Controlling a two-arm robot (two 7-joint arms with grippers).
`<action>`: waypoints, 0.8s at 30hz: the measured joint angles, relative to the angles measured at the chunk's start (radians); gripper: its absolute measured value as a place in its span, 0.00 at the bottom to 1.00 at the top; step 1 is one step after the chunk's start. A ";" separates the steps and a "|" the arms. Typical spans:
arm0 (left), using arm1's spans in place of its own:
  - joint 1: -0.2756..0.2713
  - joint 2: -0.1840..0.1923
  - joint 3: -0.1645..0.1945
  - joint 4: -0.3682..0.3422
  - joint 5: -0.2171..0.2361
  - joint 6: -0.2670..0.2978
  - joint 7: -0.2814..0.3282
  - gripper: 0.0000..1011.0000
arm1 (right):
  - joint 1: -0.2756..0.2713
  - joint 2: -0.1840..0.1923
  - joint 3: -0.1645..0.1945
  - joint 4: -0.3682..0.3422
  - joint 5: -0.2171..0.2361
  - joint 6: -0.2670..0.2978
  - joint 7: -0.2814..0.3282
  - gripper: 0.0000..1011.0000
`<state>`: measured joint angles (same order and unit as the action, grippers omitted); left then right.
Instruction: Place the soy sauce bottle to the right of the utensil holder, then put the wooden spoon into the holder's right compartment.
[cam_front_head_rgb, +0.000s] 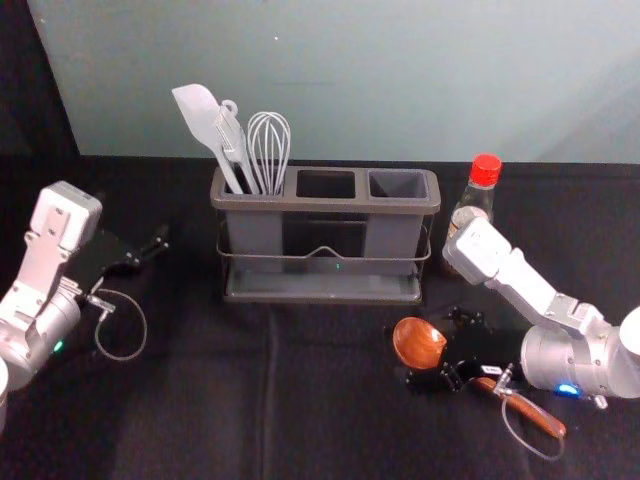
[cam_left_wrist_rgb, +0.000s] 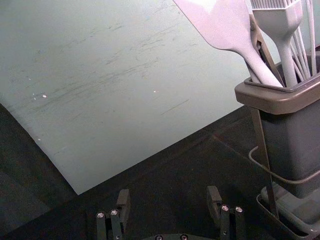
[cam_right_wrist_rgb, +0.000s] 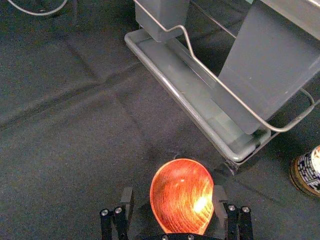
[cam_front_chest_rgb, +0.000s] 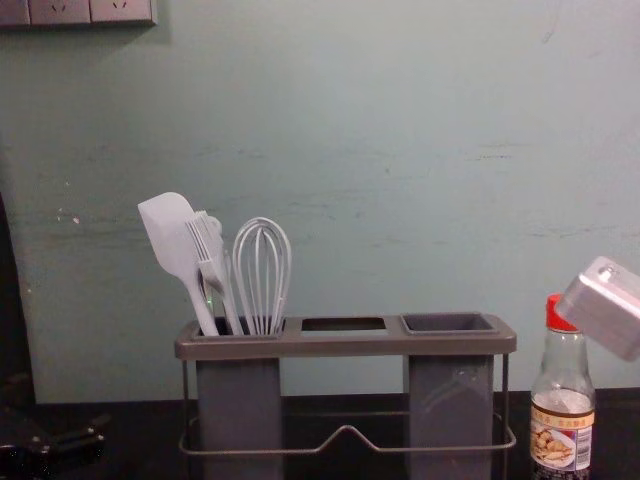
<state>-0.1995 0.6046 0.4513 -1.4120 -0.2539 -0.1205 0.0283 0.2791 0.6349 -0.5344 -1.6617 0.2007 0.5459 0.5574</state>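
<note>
Two arms of mine reach over the black cloth (cam_front_head_rgb: 210, 400). At the lower right of the head view, my right gripper (cam_front_head_rgb: 436, 347) is down low at the wooden spoon (cam_front_head_rgb: 418, 343), open, with a finger on either side of the bowl. The spoon lies on the cloth, bowl near the centre and handle slanting under my gripper to the lower right. In the right wrist view, one finger of my right gripper (cam_right_wrist_rgb: 174, 197) stands apart from the bowl; the other overlaps its rim, and whether it touches, I can't tell.

The soy sauce bottle (cam_front_chest_rgb: 562, 430) stands upright at the right edge of the chest view, red cap up, just beside the utensil holder (cam_front_chest_rgb: 345, 346) and apart from it. Part of my right arm (cam_front_chest_rgb: 605, 305) crosses in front of its cap.

The holder sits in the upper middle of the head view. Its left compartment carries a spatula (cam_front_head_rgb: 197, 108), a brush (cam_front_chest_rgb: 208, 245) and a whisk (cam_front_head_rgb: 268, 140); its right compartment (cam_front_head_rgb: 397, 184) is the one nearest the bottle.

My left gripper (cam_front_head_rgb: 133, 219) hangs at the left of the head view, well apart from the spoon, its fingers spread.
</note>
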 joint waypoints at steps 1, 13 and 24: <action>0.000 0.000 0.000 0.000 0.000 0.000 0.000 0.99 | 0.002 -0.002 -0.001 0.002 -0.001 0.000 0.000 0.99; 0.000 0.000 0.000 0.000 0.000 0.000 0.000 0.99 | 0.019 -0.025 -0.013 0.032 -0.020 0.003 -0.001 0.99; 0.000 0.000 0.000 0.000 0.000 0.000 0.000 0.99 | 0.010 -0.034 0.002 0.033 -0.024 0.000 -0.014 0.99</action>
<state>-0.1995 0.6047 0.4514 -1.4120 -0.2539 -0.1205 0.0283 0.2893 0.6007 -0.5327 -1.6287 0.1765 0.5457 0.5434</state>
